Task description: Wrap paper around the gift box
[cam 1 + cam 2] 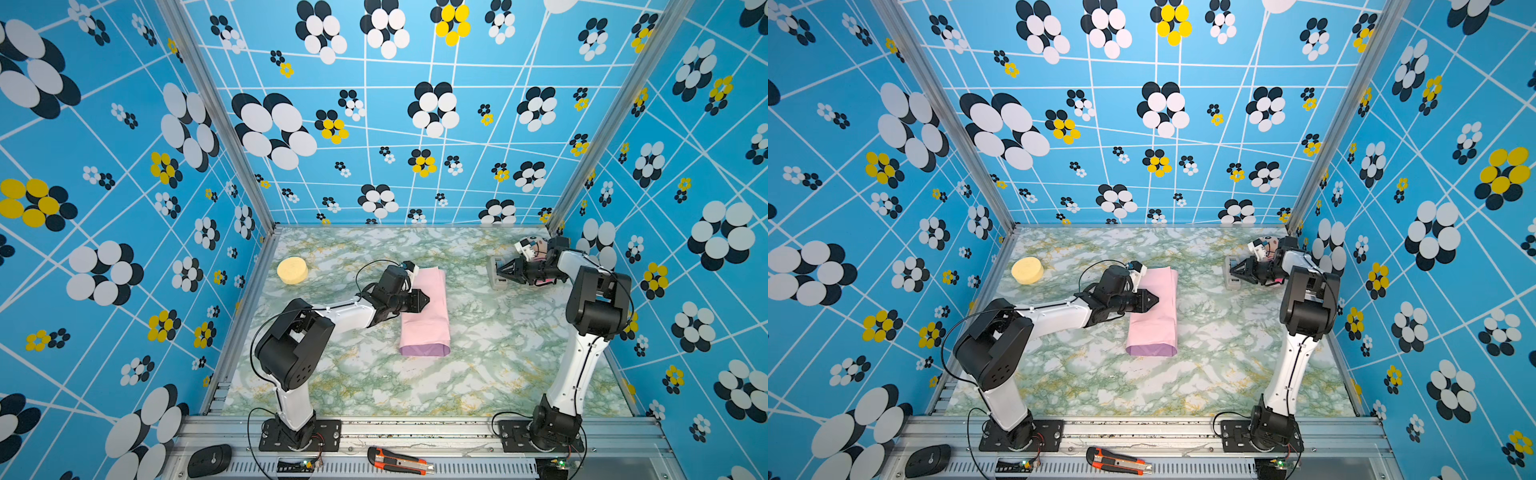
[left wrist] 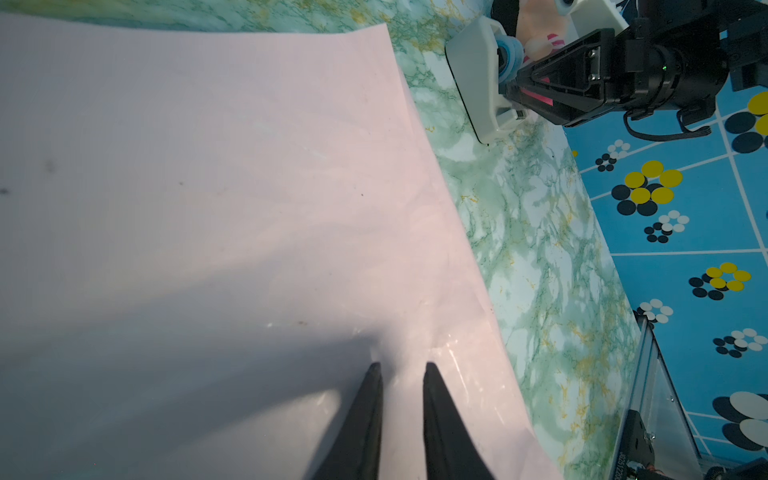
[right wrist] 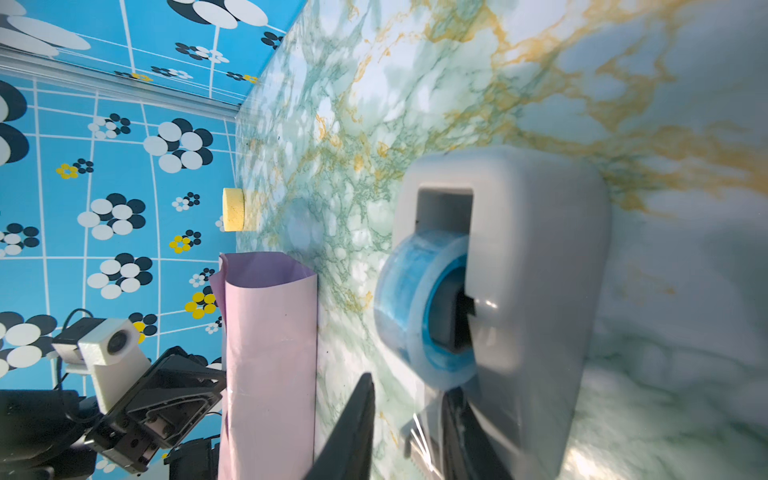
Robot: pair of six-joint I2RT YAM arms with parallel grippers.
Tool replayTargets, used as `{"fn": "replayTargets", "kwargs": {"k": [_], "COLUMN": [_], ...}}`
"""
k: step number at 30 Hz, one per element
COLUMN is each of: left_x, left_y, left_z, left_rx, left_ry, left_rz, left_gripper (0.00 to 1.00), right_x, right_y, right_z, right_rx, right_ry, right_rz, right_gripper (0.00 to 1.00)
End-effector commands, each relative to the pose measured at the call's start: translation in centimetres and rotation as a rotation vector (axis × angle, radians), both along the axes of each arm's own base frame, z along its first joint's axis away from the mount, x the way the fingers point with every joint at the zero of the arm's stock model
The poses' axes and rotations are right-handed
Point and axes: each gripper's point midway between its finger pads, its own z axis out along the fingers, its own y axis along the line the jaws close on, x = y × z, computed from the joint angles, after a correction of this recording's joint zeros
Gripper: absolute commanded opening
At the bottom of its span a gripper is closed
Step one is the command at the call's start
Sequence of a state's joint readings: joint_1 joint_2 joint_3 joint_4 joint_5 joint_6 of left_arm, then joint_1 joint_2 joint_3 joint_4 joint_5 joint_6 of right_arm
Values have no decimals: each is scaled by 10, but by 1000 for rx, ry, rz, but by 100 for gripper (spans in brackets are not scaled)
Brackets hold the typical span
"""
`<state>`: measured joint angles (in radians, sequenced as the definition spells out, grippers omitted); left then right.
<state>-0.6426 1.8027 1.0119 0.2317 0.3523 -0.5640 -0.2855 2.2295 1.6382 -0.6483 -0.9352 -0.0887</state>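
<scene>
The paper (image 1: 426, 316) (image 1: 1154, 320) lies mid-table folded over into a long pink tube, lilac at its near open end. The gift box is hidden, presumably inside it. My left gripper (image 1: 428, 300) (image 1: 1158, 300) rests its tips on the top of the paper (image 2: 208, 187); in the left wrist view the gripper (image 2: 402, 368) shows a narrow gap with nothing in it. My right gripper (image 1: 496, 270) (image 3: 409, 384) is at the grey tape dispenser (image 3: 540, 291), open, its fingers either side of the clear tape end (image 3: 419, 440) below the blue roll (image 3: 411, 299).
A round yellow sponge (image 1: 292, 270) (image 1: 1027, 270) sits at the back left near the wall. The tape dispenser (image 1: 496, 284) stands at the back right. An orange box cutter (image 1: 399, 460) and a black computer mouse lie on the front rail.
</scene>
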Motion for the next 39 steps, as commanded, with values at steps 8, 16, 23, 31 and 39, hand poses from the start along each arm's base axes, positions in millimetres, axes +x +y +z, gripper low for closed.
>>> {"fn": "replayTargets", "kwargs": {"k": [8,16,23,31,39], "left_x": [-16,-15,-15,-15,-15], "left_y": [27,27,26,27,27], "left_z": [-52,-51,-50,-50,-47], "left_rx": [160,161,160,162,161], "left_ry": [133,129,131,128,123], "left_rz": [42,44,42,44,44], "left_gripper": [22,22,22,22,22], "right_x": [5,6,7,9,-2], "right_y": [0,0,3,3,4], "right_z": [-8,-14,-3,13,22], "right_rx": [70,89,105,156,231], "right_ry": [19,30,3,18,82], "right_rz": [-5,-1,6,-37,-107], "right_gripper": [37,28,11,0,0]}}
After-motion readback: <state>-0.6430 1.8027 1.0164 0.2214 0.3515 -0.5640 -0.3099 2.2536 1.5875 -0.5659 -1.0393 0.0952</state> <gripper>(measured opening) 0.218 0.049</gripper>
